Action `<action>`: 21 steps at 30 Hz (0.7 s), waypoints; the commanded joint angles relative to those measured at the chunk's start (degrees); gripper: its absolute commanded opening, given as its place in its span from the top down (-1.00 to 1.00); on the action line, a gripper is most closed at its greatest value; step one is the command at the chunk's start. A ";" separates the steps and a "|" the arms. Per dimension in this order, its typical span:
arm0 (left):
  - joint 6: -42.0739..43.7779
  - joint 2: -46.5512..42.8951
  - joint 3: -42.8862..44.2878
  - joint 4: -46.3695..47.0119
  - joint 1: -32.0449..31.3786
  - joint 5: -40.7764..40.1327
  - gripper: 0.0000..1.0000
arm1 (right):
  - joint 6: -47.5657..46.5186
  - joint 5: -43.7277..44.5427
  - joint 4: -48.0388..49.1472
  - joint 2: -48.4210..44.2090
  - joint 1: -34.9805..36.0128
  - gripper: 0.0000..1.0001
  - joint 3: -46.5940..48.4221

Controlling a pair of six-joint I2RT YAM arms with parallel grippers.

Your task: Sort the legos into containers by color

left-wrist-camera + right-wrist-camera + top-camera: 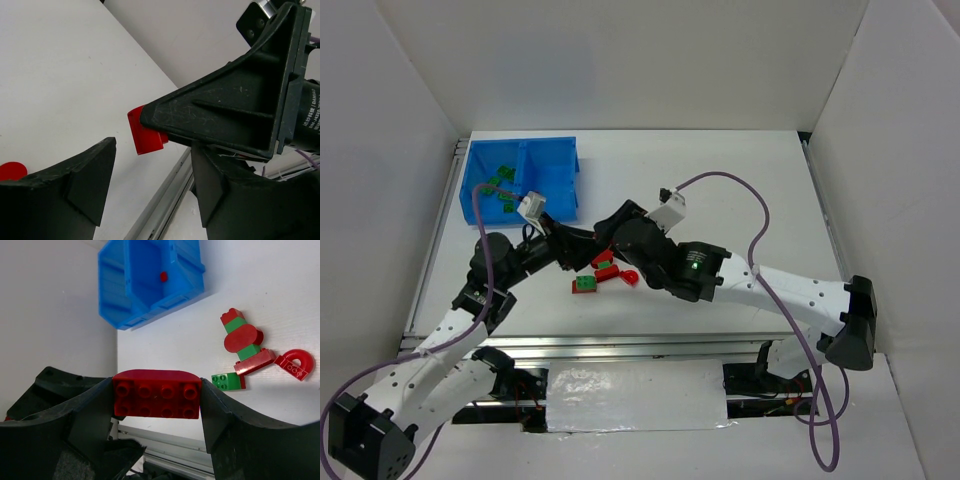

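Top view: a glossy blue plastic bin (520, 180) with a central divider is seen at the far left of the white tabletop (720, 170). Small green legos (503, 183) lie in its left compartment. Loose legos (602, 275), red and green, are scattered nearer the middle. The left arm (450, 330) and right arm (790, 290) meet between the bin and the loose legos.

Left wrist view: the left end effector (153, 150) is spread wide, with nothing gripped. Ahead of it, a scratched matt black finger (225, 110) of the other arm is pressed against a red brick (145, 132). A flat red disc (10, 171) lies on the tabletop. White lettering on a motor housing (307, 107) is cut off and cannot be fully read.

Right wrist view: the right end effector (156, 390) is clamped on the red brick, which is round-topped and shows two rows of four studs. It is held above the tabletop, near its middle. A red piece (163, 276) is seen in one bin compartment. A red arch (297, 362) lies just beside the loose legos.
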 commanded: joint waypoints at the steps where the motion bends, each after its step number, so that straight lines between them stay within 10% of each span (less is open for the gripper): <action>1: 0.33 -0.36 0.53 4.52 -0.58 -0.75 -0.44 | -0.57 2.61 2.84 -0.27 0.50 0.77 2.47; 3: 0.51 -0.19 0.97 4.26 -0.49 -1.71 -0.03 | -1.89 1.38 4.16 -0.09 0.93 0.77 2.56; 9: 2.88 0.95 4.04 1.62 -0.58 -2.25 0.12 | -4.09 -0.38 5.65 1.14 1.73 0.75 3.61; 17: 4.99 0.52 7.21 -3.30 -0.49 -7.60 0.91 | -6.38 -2.84 8.29 0.62 1.99 0.61 1.69; 21: 4.38 0.95 8.09 -6.55 -0.58 -14.54 1.00 | -8.14 -3.55 14.34 -3.50 1.64 -0.55 -3.66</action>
